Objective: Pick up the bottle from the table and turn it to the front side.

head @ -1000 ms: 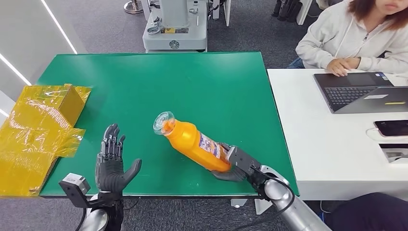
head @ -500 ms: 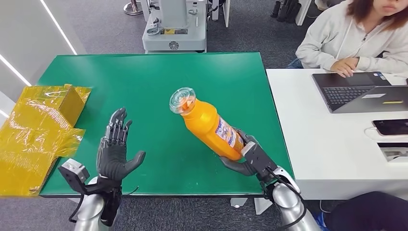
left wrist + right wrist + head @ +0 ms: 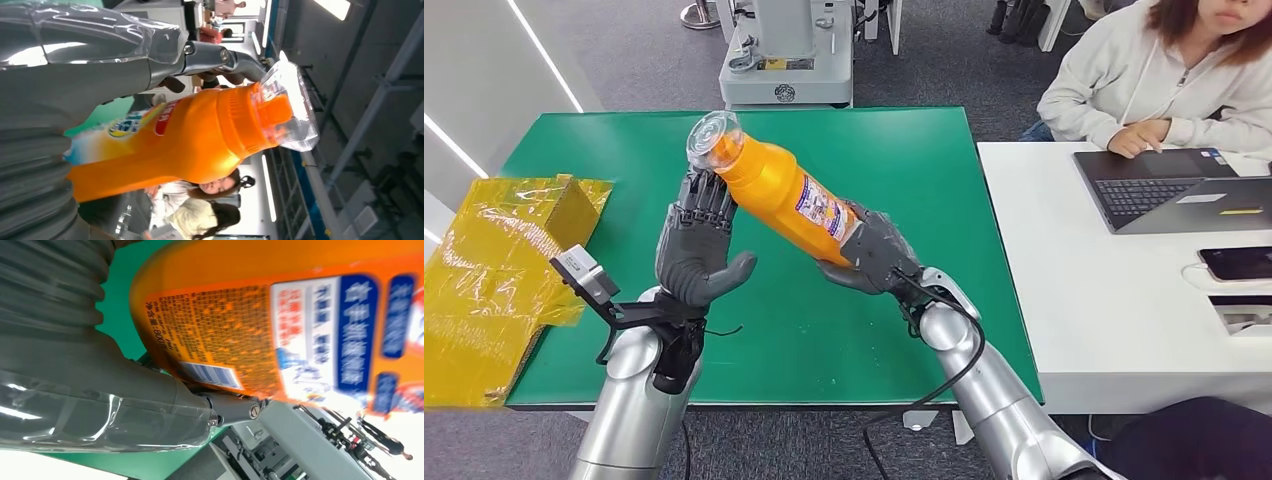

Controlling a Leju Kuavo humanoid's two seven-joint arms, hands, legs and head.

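Surface: green desk (image 3: pixel 874 170) under both arms, with a white desk (image 3: pixel 1104 320) beside the right arm.
Bottle: the orange bottle (image 3: pixel 779 190) is lifted off the green desk, tilted, its clear cap end (image 3: pixel 709 138) up by the left hand and its base in the right hand.
Right hand: the right hand (image 3: pixel 874 255) grips the bottle's lower end, with the printed label (image 3: pixel 320 335) just past the fingers.
Left hand: the left hand (image 3: pixel 696 245) is raised with palm toward the bottle and fingers spread; its fingertips (image 3: pixel 707 190) are at the bottle's neck, contact unclear.
Beyond the left hand: crumpled yellow wrapping (image 3: pixel 504 260) on the desk edge.
Beyond the right hand: a seated person (image 3: pixel 1154 80) at a laptop (image 3: pixel 1169 190), a phone (image 3: pixel 1236 265) nearby.
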